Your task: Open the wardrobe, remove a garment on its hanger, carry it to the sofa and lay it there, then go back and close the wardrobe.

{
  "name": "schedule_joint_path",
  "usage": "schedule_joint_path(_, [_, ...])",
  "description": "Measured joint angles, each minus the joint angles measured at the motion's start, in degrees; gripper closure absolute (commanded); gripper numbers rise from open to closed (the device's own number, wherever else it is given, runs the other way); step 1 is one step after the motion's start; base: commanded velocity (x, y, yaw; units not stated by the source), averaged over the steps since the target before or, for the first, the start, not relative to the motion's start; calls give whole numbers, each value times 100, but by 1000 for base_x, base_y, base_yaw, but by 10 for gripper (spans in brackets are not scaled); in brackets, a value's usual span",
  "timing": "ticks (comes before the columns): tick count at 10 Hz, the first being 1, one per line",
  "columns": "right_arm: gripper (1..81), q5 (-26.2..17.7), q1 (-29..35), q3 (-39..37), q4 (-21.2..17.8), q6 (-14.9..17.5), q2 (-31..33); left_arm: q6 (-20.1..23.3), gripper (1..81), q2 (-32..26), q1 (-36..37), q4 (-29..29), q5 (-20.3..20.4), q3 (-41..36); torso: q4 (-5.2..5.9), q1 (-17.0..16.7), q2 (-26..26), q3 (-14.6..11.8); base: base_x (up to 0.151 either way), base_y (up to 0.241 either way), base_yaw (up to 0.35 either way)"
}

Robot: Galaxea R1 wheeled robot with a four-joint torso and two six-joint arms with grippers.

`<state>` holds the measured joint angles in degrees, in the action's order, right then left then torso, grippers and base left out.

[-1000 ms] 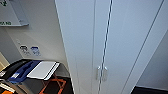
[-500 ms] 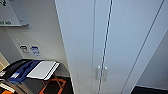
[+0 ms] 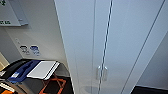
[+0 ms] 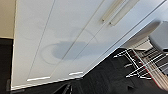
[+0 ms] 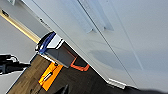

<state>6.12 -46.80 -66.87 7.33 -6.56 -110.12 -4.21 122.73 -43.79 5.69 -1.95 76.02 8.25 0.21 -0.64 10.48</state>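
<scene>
White wall [image 3: 45, 30] stands behind and to the left of the wardrobe [image 3: 120, 37] you face close up. It rises upright, its long axis vertical, both doors shut, with two pale handles [image 3: 102, 73] side by side at the seam, low in your head view. Beside it to the left sits a row of bins with black, blue and white lids [image 3: 42, 69]. Whether either hand is spread or pressed together, you cannot tell.

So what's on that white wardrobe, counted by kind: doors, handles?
Doors: 2, both shut
Handles: 2, pale, side by side where the doors meet
Total: 4 parts on the wardrobe
</scene>
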Motion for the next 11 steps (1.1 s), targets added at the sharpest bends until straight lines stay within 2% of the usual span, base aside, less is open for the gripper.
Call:
schedule_joint_path(2, [10, -340, 588, 46, -133, -35, -83, -37, 10, 87, 728, -156, -413, -17, 0, 4, 2, 4, 0, 0, 0])
schedule_joint_path(4, [10, -583, 1100, 59, -227, -165, -254, -172, 10, 458, 1198, -252, -752, 79, 0, 9, 5, 6, 0, 0, 0])
schedule_joint_path(8, [10, -1036, 1662, -372, -315, -490, -934, -362, 10, 1406, 1626, -339, -1243, 683, 0, 13, 11, 11, 0, 0, 0])
schedule_joint_path(11, [10, -1268, 2018, -722, -325, -611, -1340, -463, 10, 1877, 1777, -361, -1387, 1273, 0, 17, 17, 15, 0, 0, 0])
